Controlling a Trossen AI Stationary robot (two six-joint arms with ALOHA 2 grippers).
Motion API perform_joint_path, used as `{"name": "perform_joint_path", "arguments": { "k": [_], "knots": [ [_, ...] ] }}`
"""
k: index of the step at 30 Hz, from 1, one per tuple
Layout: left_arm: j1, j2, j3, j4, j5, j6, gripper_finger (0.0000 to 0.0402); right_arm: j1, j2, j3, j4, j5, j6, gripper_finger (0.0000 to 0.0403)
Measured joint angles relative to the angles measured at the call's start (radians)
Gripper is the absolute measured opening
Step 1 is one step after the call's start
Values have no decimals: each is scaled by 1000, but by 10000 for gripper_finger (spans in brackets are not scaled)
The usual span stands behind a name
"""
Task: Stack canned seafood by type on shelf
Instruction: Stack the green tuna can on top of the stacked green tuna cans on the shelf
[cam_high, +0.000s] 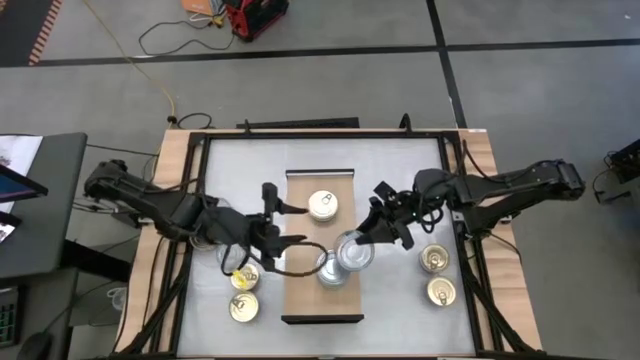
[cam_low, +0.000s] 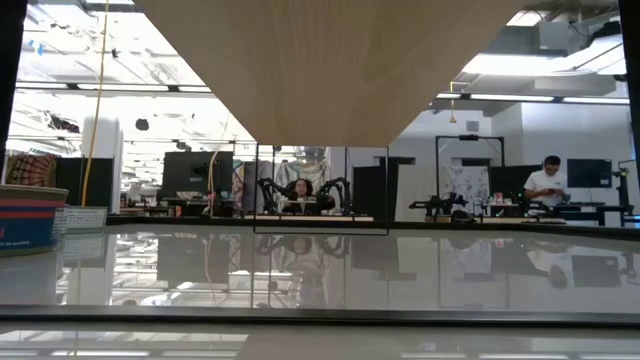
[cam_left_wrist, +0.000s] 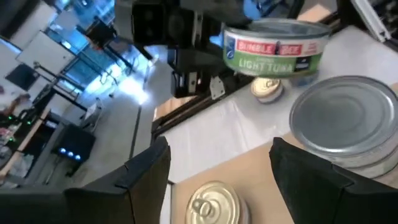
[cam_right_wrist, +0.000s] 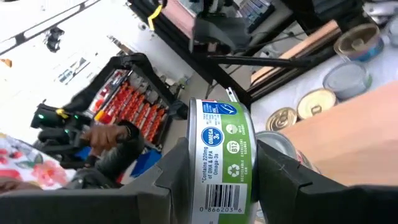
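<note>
The right gripper (cam_right_wrist: 221, 186) clamps a green-labelled tuna can (cam_right_wrist: 221, 158) above the silver-lidded stack (cam_high: 334, 268) on the shelf (cam_high: 300, 300). The left gripper (cam_high: 292, 225), jaws apart, hovers over the shelf beside a gold-lidded can (cam_high: 323, 206).

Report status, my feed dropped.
Right gripper shut on green-labelled tuna tin above light-wood shelf. Left gripper open beside silver-lidded stack. Nothing blocking.

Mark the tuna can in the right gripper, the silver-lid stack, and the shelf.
tuna can (cam_right_wrist: 219, 163), right wrist view, label on its side wall.
silver-lid stack (cam_left_wrist: 344, 121), left wrist view, top lid.
shelf (cam_high: 320, 297), high view, bare wood near the front end.
</note>
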Motion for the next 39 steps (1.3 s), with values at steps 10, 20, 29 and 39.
{"name": "perform_joint_path", "arguments": {
  "k": [10,20,29,39],
  "knots": [
    [-88,-114,-260,264,-85,50,260,-25,32,0,-21,-1,198,167],
    [-183,-106,-265,236,-166,15,260,-4,132,32,-21,3,272,167],
    [-231,-105,-265,240,-176,-9,260,24,208,144,-113,0,273,167],
    [-248,-105,-265,250,-176,-21,260,14,225,156,-131,-3,325,167]
  ]
}}
